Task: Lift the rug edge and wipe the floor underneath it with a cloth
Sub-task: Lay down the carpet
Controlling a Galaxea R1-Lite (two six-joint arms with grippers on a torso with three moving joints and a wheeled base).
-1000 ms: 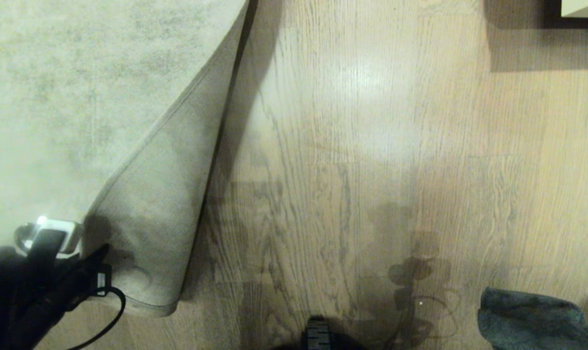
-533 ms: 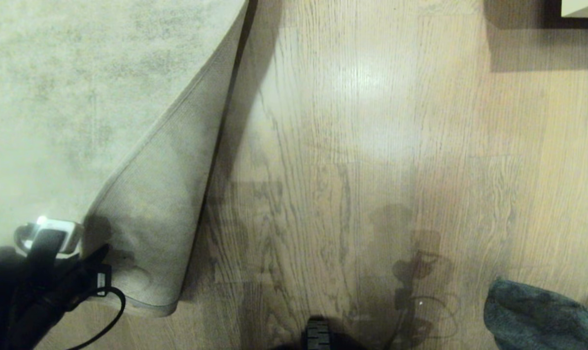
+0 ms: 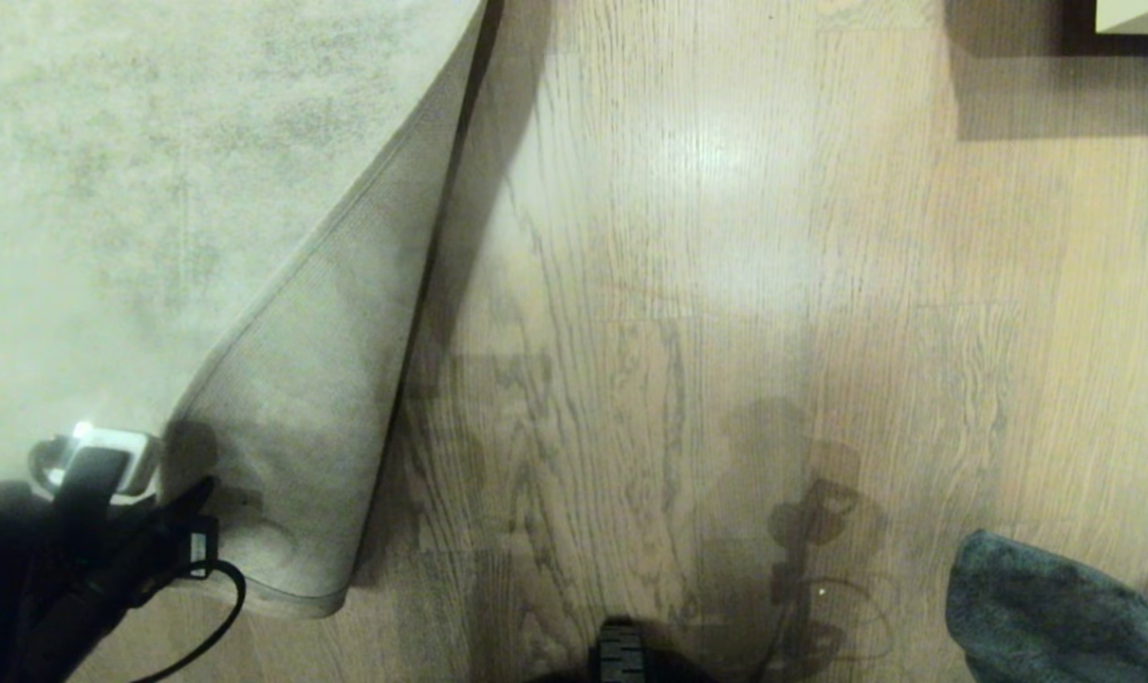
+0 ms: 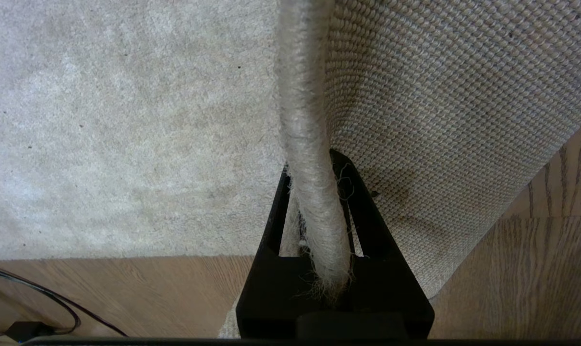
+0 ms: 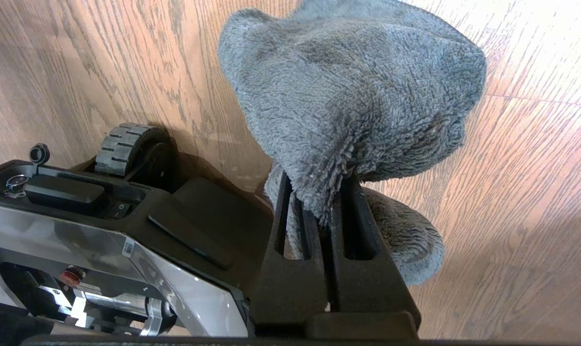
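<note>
The left gripper (image 4: 314, 211), low at the near left of the head view, is clamped tight on the bound edge of the rug (image 3: 157, 190), holding that corner turned up so the woven tan backing faces out over the floor (image 3: 726, 285) (the pale mottled pile lies flat beyond). The right gripper (image 5: 319, 202) is closed on the cloth (image 5: 357, 96), a fuzzy grey-teal rag that bulges over its fingers, seen at the near right of the head view beside the robot's base (image 5: 127, 216).
</note>
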